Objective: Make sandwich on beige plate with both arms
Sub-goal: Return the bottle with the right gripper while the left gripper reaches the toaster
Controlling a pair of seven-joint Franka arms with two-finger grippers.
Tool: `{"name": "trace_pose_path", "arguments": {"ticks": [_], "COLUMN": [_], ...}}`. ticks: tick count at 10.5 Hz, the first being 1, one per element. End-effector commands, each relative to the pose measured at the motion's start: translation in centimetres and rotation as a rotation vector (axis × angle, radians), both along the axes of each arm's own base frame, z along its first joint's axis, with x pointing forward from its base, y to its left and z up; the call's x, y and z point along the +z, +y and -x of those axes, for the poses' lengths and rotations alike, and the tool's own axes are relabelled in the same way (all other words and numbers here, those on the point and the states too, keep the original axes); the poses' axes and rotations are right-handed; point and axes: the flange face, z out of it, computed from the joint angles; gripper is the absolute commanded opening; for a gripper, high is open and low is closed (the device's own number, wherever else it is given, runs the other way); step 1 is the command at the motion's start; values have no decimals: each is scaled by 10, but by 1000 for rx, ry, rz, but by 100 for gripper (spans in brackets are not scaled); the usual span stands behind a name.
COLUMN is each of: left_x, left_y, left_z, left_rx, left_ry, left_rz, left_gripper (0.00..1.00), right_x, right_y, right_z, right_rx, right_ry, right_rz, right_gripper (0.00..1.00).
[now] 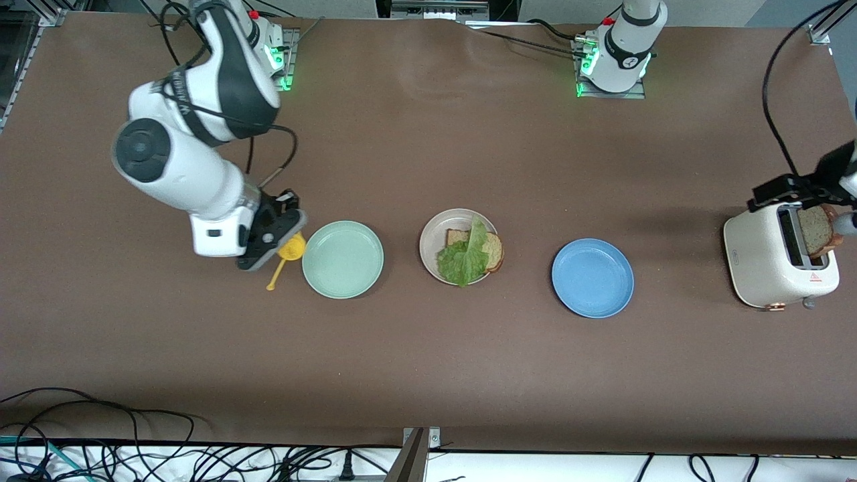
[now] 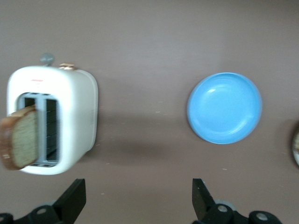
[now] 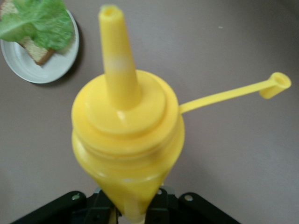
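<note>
Gripping a yellow squeeze bottle [image 3: 126, 140], the right gripper [image 1: 271, 234] hangs beside the mint-green plate [image 1: 343, 259]; the beige plate [image 1: 435, 231] holds bread [image 1: 494, 251] and lettuce [image 1: 465, 258]; the left gripper [image 2: 138, 200] gapes over the toaster [image 1: 770, 264].

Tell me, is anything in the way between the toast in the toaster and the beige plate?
Yes, the blue plate lies on the table between the toaster holding the bread slice and the beige plate. It is low, so carrying the slice over it looks easy.
</note>
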Motion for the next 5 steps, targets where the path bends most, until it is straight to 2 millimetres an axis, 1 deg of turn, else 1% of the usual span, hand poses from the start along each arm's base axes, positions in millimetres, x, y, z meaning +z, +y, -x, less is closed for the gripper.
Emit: {"name": "trace_pose_path", "arguments": {"ticks": [1, 2, 3, 4, 5], "left_x": [-20, -31, -46, -59, -78], "left_y": [48, 73, 107, 123, 148], "left_z": [-8, -7, -2, -1, 3], "left_rx": [-92, -92, -59, -62, -53], "left_ry": [41, 41, 54, 51, 65], "left_rz": [-78, -76, -65, -59, -45], "left_gripper": [100, 100, 100, 100, 100], "right_x": [-9, -17, -28, -35, -43], "right_y": [-45, -66, -88, -99, -106], "right_z": [19, 24, 26, 24, 21], "right_rx": [19, 1, -15, -12, -23], "right_ry": [-79, -122, -162, -201, -220], "right_rz": [-38, -43, -47, -54, -63], "right_gripper": [0, 0, 0, 0, 0]}}
